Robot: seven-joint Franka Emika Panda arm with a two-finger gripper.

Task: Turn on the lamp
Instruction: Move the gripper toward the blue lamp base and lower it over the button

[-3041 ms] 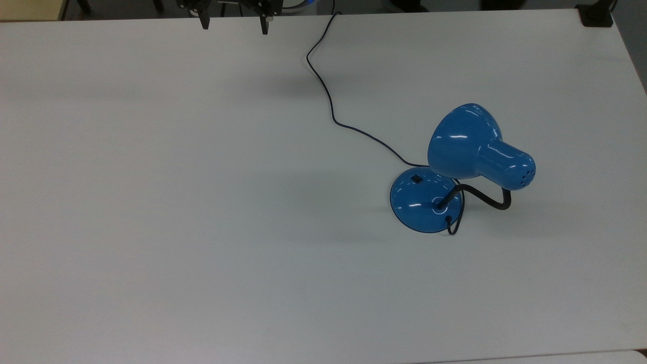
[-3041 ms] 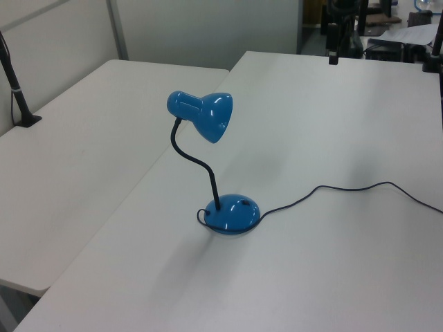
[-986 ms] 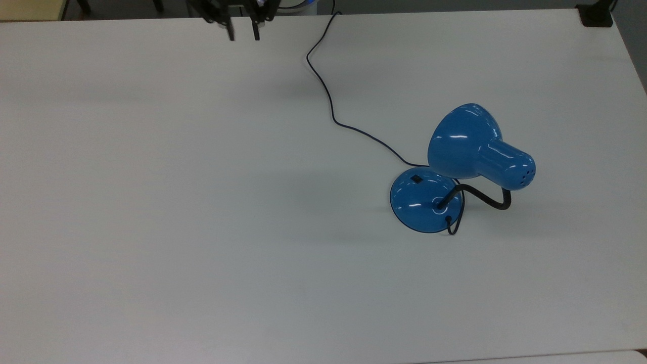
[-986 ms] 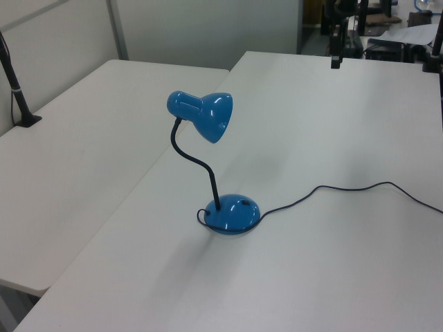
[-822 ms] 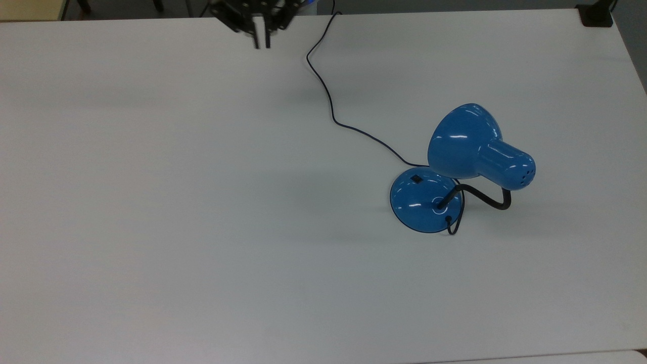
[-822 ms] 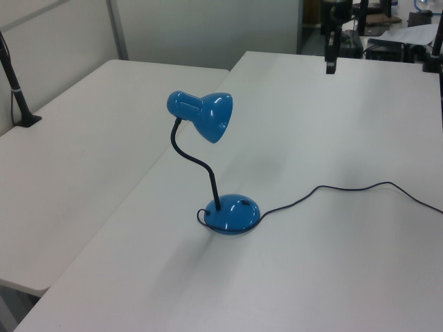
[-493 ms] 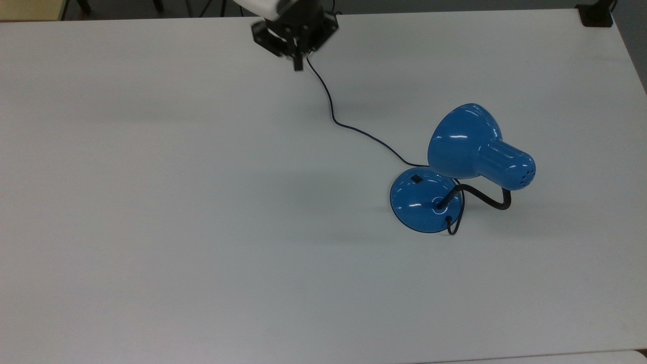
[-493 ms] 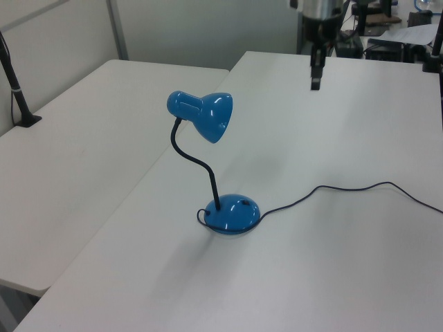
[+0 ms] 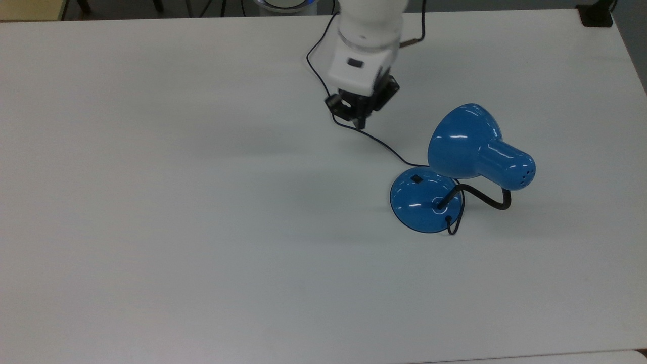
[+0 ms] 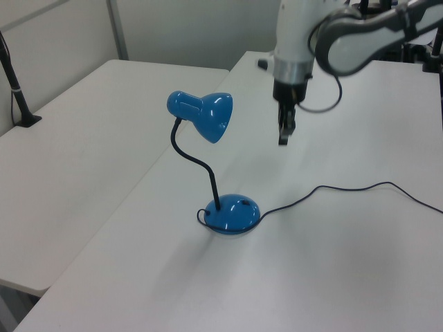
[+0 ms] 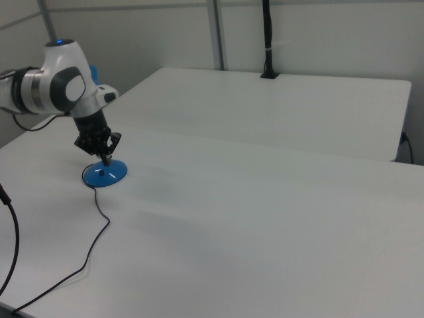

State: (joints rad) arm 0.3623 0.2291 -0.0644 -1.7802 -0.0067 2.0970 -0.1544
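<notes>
Lamp [image 9: 470, 146]: glossy, probably slippery, with a springy gooseneck; press the base switch [image 9: 415, 178] (not the shade). Gripper [image 9: 360, 124] fingers pressed together, hovering near the cord [image 9: 384, 146].

The lamp [image 9: 475, 151] stands upright on the table [image 9: 151, 202], glossy blue. Its round base [image 9: 422, 202] carries a small black switch [image 9: 416, 178]. A bent black gooseneck [image 10: 197, 162] lifts the bell shade, apparently unlit. Its thin dark cord [image 10: 346, 188] trails from the base across the table.
</notes>
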